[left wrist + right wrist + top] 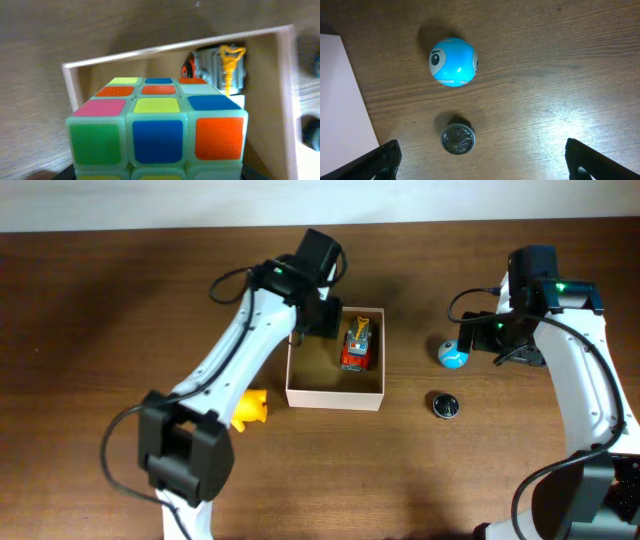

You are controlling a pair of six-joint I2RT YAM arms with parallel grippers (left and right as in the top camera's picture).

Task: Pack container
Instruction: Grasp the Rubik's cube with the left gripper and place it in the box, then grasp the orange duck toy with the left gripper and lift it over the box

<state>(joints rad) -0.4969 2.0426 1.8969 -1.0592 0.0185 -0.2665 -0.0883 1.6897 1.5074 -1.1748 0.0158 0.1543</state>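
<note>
The container [335,396] is a square white box with a tan inside, at the table's middle. A red and yellow toy truck [358,347] lies in its right half. My left gripper [316,318] is over the container's back left corner, shut on a colourful puzzle cube [157,130]. The cube is hidden under the wrist in the overhead view. The left wrist view shows the container's wall [150,50] and the truck [217,67] beyond the cube. My right gripper [500,340] is open and empty above the table [482,160], right of the container.
A blue ball [452,355] [453,62] and a dark round disc [445,404] [457,139] lie right of the container. A yellow toy [250,408] lies at its left front. The container's white wall [340,100] shows in the right wrist view.
</note>
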